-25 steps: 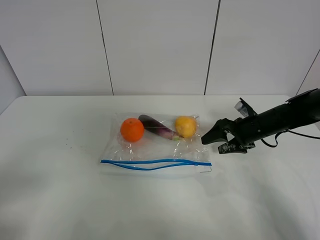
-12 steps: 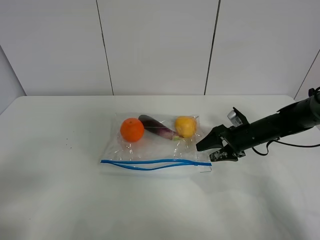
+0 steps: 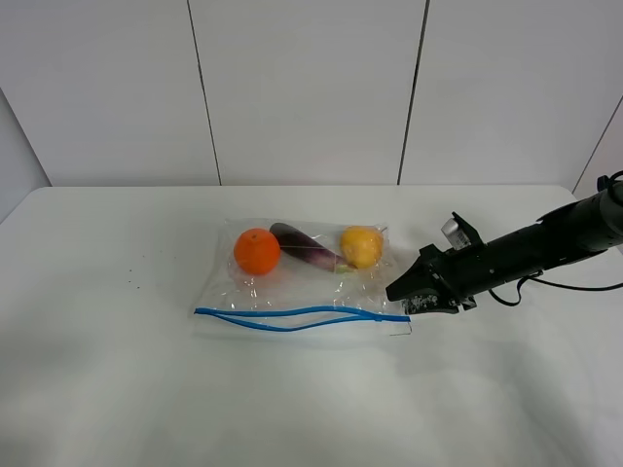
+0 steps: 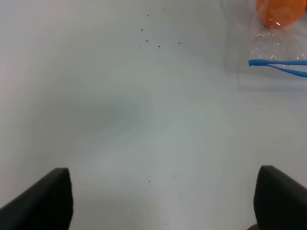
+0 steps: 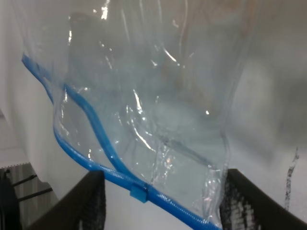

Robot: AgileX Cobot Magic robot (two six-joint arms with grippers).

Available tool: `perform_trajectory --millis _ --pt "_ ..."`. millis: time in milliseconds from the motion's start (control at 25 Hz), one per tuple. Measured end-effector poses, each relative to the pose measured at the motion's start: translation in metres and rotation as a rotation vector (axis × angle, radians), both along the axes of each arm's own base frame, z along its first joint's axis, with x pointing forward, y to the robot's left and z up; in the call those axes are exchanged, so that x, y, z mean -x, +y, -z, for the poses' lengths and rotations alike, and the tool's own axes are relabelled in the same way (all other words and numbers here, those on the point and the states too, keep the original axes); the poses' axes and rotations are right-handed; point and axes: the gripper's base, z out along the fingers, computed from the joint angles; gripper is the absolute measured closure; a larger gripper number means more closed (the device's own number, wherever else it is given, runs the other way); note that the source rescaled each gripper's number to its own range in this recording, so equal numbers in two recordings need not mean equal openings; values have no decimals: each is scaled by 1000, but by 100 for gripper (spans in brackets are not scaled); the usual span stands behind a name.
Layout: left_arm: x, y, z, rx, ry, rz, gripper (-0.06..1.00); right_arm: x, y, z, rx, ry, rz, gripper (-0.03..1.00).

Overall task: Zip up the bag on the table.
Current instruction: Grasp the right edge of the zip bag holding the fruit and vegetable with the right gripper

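The clear bag [image 3: 302,277] lies flat mid-table on the white table [image 3: 117,370], with an orange [image 3: 257,252], a purple eggplant [image 3: 304,247] and a yellow pear [image 3: 361,246] inside. Its blue zip strip [image 3: 302,317] runs along the near edge, the two tracks gaping apart. My right gripper [image 3: 401,295] is partly closed at the bag's right edge, near the zip's end. In the right wrist view its fingers [image 5: 93,201] straddle the bag's corner [image 5: 158,120], and the small blue slider [image 5: 139,192] sits between them. My left gripper [image 4: 163,206] is open over bare table, left of the bag [image 4: 273,43].
A white panelled wall [image 3: 302,88] stands behind the table. Small dark specks [image 3: 131,282] mark the tabletop left of the bag. My right arm's cable [image 3: 574,284] trails to the right edge. My left arm is out of the exterior view.
My right gripper has moved left and down from beside the pear end to the bag's right edge by the zip's end. The bag has barely shifted.
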Motion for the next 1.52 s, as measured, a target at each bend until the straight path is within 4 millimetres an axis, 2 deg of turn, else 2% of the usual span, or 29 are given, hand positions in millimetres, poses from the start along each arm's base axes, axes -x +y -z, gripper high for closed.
perform_trajectory --millis 560,760,1000,1200,1400,1480,1520 --pt "0 0 0 0 0 0 -6 -2 -2 3 30 -6 20 38" --pt "0 0 0 0 0 0 -6 0 0 18 2 38 15 38" --pt "0 0 0 0 0 0 -6 -2 2 16 -33 10 28 38" --pt "0 0 0 0 0 0 -6 -2 2 16 -33 8 26 51" --pt "0 0 0 0 0 0 -6 -1 1 17 -26 9 16 56" --pt "0 0 0 0 0 0 -6 -1 1 17 -26 8 15 68" --pt "0 0 0 0 0 0 -6 -1 1 17 -25 3 10 79"
